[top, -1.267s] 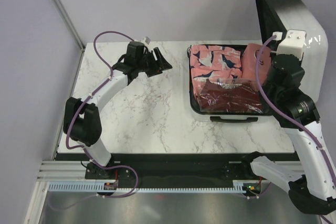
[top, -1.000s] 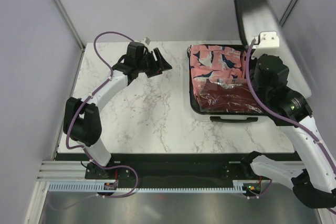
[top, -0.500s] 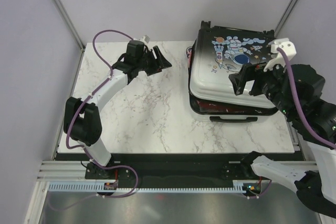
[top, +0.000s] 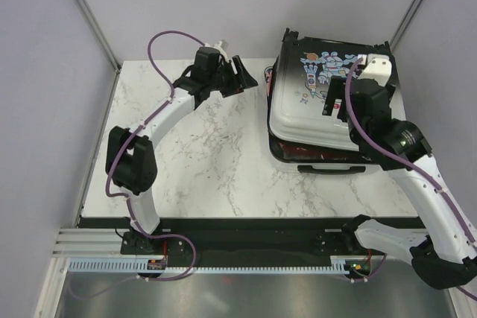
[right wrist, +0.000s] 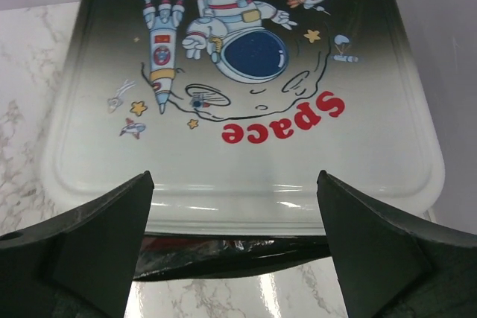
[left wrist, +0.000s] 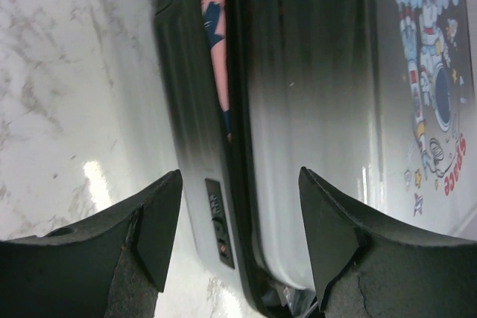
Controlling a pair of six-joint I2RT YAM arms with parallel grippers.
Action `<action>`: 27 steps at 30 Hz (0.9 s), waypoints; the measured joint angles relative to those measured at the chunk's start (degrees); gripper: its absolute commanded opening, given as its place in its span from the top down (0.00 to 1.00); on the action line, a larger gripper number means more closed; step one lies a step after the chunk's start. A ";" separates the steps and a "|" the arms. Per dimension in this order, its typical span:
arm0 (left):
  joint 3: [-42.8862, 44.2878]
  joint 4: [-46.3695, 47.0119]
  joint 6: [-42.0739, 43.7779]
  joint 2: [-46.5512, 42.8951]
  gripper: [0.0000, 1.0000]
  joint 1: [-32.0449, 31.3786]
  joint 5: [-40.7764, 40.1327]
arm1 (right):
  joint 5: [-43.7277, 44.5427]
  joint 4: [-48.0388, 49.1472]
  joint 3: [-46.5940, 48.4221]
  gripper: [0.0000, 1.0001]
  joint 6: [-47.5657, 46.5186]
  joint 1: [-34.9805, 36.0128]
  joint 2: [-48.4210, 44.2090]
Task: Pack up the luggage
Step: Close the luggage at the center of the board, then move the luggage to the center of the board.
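On the marble counter (top: 201,154), nearest my bases, the black carry handle (top: 332,170) of the luggage (top: 320,102) faces me. The case lies flat on the right half of the counter. Just behind the handle, a clear plastic bag (right wrist: 223,247) of dark red contents shows in the gap under the lid's near edge. The lid has not seated on the lower shell.

A second ago that lid stood upright on its right-hand hinge, with pink fabric and the bag in plain sight. Now it is folded down, the astronaut and red "Space" print facing up.

My right jaws are spread wide over the near half of the lid. I cannot tell whether they touch it. Half a second ago they sat further toward the right edge.

Farther back, my left jaws have edged a little closer to the luggage's left wall, also spread wide and holding nothing. Between their fingers, the wrist view shows the combination lock (left wrist: 218,217). A strip of pink fabric (left wrist: 216,50) shows in the seam between the two shells.
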 measured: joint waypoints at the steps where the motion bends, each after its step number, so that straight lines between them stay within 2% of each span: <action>1: 2.01 -0.39 0.02 1.44 0.29 -0.81 0.02 | 1.01 1.05 -0.74 0.02 0.55 -1.40 0.57; 3: 5.14 -0.74 0.57 3.58 0.29 -2.01 0.02 | 0.81 4.00 -2.49 0.02 1.57 -6.86 0.87; 7: 11.89 -2.69 2.36 8.22 0.30 -4.39 -0.02 | -3.08 8.46 -4.35 0.02 3.56 -22.12 2.43; 16: 12.76 -6.97 4.28 9.84 0.29 -5.40 -1.81 | -23.37 15.74 -3.78 0.02 7.61 -52.35 14.78; 19: 13.44 -8.07 4.70 10.80 0.30 -5.49 -2.19 | -26.77 16.33 -3.65 0.02 8.74 -56.72 17.40; 27: 15.63 -8.50 5.11 13.46 0.29 -7.43 -0.98 | -37.44 21.55 -4.09 0.02 12.59 -62.14 20.55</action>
